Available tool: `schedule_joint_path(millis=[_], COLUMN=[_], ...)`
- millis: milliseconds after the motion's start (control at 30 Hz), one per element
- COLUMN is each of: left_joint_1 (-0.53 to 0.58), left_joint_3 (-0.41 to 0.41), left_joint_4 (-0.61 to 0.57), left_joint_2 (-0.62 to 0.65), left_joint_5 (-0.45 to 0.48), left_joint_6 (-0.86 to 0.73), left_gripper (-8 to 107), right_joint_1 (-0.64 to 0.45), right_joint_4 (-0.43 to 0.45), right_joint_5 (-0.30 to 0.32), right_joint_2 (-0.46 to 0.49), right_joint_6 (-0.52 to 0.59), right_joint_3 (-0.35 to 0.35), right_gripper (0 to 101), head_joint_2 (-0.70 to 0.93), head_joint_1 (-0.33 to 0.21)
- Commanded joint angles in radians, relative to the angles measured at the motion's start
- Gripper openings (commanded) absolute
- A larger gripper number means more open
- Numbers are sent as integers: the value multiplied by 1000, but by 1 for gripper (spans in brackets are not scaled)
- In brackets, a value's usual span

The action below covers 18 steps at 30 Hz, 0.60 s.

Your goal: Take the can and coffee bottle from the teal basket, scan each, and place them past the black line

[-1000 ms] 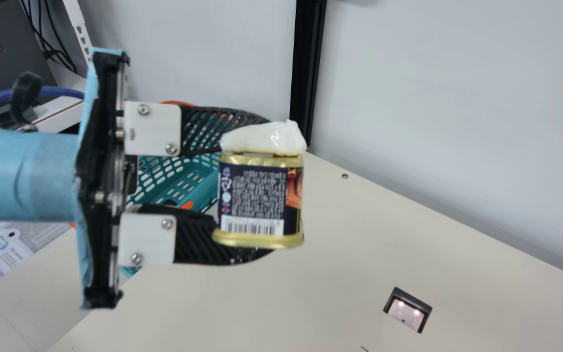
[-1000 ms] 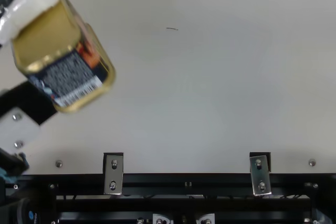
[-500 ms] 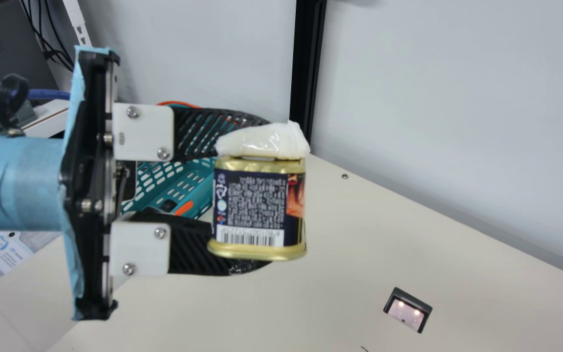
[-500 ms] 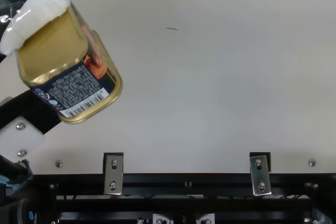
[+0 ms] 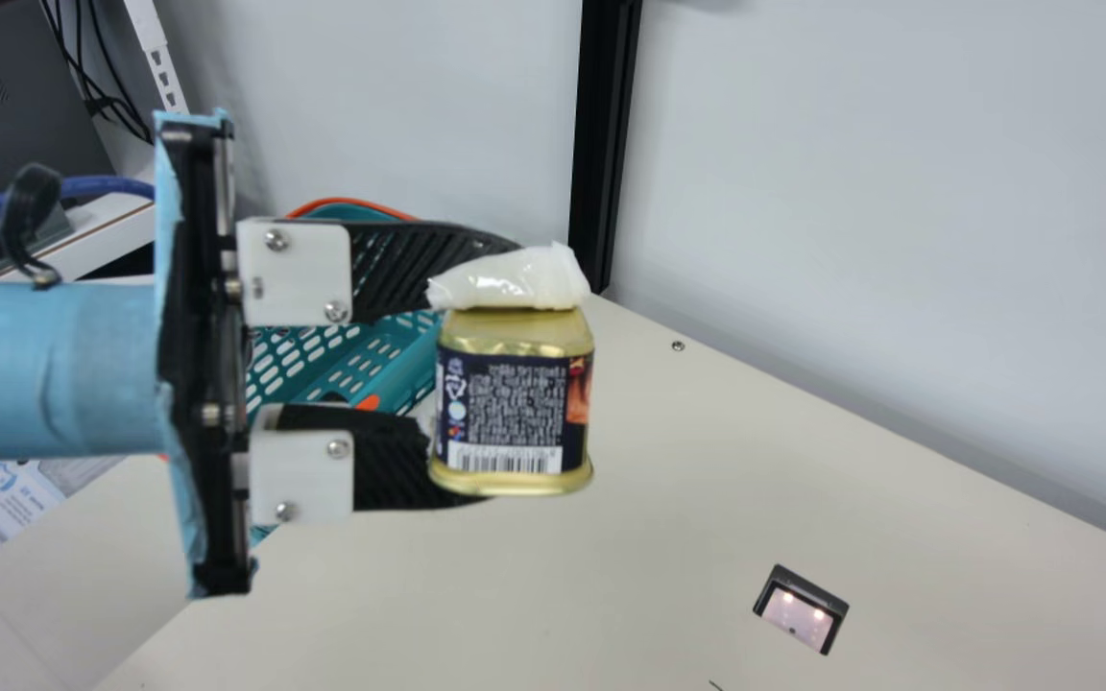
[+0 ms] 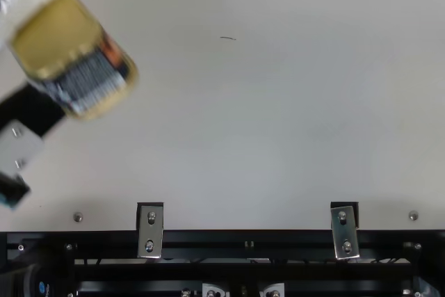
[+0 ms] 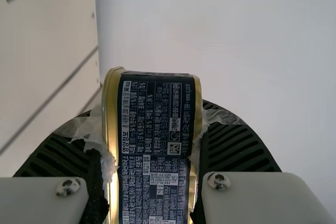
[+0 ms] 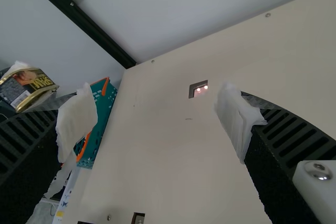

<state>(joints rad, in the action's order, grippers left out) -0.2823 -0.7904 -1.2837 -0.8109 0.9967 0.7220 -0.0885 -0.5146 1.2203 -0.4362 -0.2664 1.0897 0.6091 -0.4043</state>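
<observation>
Main view shows the left hand (image 5: 503,369) gripping the can (image 5: 513,403) — right wrist view, the right hand (image 8: 157,121), wide open.

A flat cream tabletop (image 5: 707,499) is spread beneath the left gripper (image 5: 505,374). Behind that gripper, at the table's edge, a perforated teal plastic basket (image 5: 409,372) is seen. To its right, a small rectangular dark-framed lit scanner (image 5: 800,616) is set, with a thin dark mark (image 6: 228,37) near it.

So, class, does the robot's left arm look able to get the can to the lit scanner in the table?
Likely yes: the left gripper holds the can above the table, and only bare surface shows between it and the scanner. Full reach isn't shown, though.
</observation>
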Motion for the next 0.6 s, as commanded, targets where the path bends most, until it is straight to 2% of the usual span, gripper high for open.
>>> schedule_joint_path(millis=[0,167,300,433,567], left_joint_1=[37,157,298,447,569], left_joint_3=[10,16,18,4,-23], left_joint_4=[46,69,28,-43,-80], left_joint_2=[-1,-47,-99,-147,-175], left_joint_5=[-190,-471,-704,-918,-1069], left_joint_6=[-80,-235,-386,-560,-692], left_gripper=[10,10,10,10,10], right_joint_1=[0,0,0,0,0], right_joint_4=[0,0,0,0,0], right_joint_5=[0,0,0,0,0], right_joint_2=[0,0,0,0,0], right_joint_6=[0,0,0,0,0], right_joint_3=[0,0,0,0,0], right_gripper=[101,101,101,101,101], head_joint_2=[11,11,11,-25,-132], head_joint_1=[-32,-32,-24,19,67])
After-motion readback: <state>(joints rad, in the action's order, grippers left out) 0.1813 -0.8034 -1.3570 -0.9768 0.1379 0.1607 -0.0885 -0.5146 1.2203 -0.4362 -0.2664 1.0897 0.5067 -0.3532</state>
